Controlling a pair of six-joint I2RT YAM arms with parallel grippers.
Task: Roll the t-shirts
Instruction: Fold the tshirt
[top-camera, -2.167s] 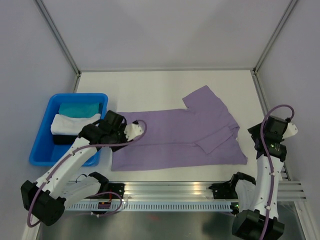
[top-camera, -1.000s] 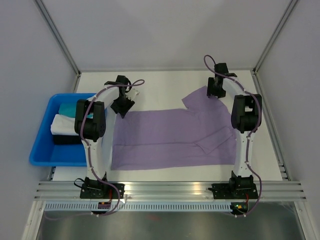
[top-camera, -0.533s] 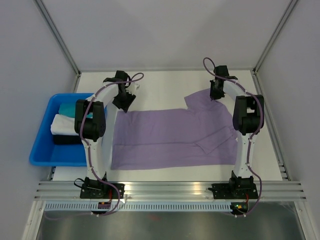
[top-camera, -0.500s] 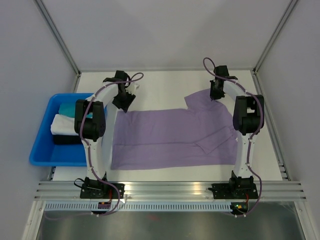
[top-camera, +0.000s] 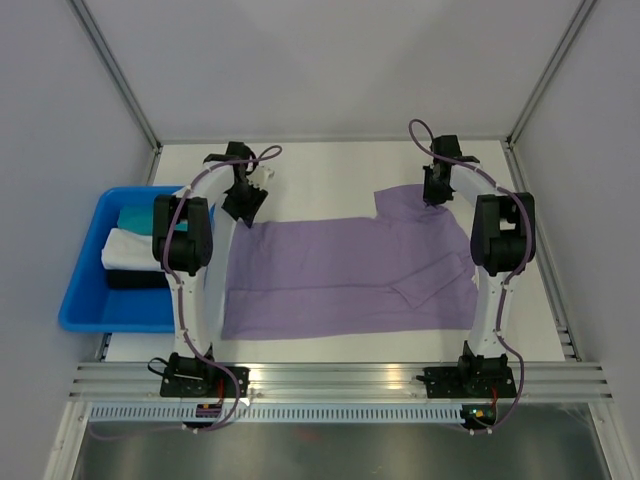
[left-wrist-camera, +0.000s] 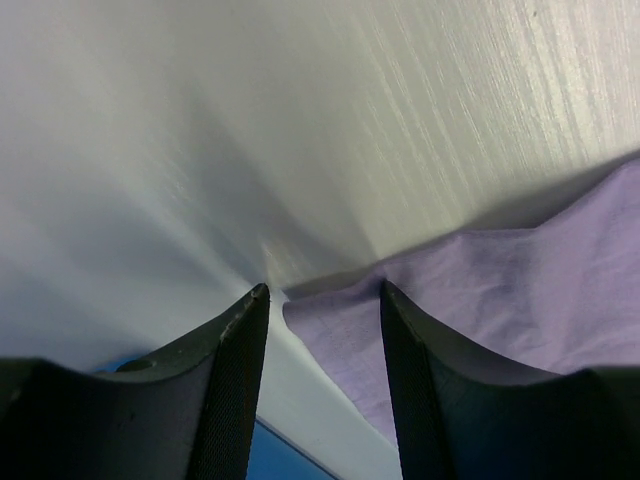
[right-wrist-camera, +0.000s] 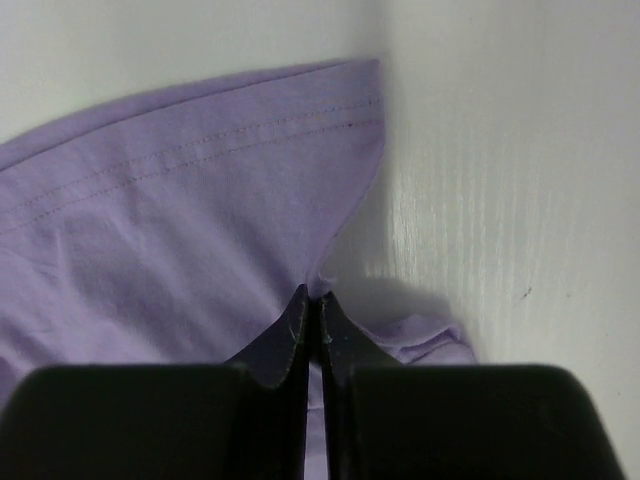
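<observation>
Right gripper (right-wrist-camera: 312, 298) pinches the far sleeve edge of the lavender t-shirt (top-camera: 345, 275), jaws pressed together on the fabric, while the left gripper (left-wrist-camera: 322, 296) stands spread astride the far hem corner — the shirt lying flat across the white table (top-camera: 320, 165).

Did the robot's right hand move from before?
Yes. The right gripper went from the near right side toward the back edge of the table, onto the sleeve of the purple t-shirt.
</observation>
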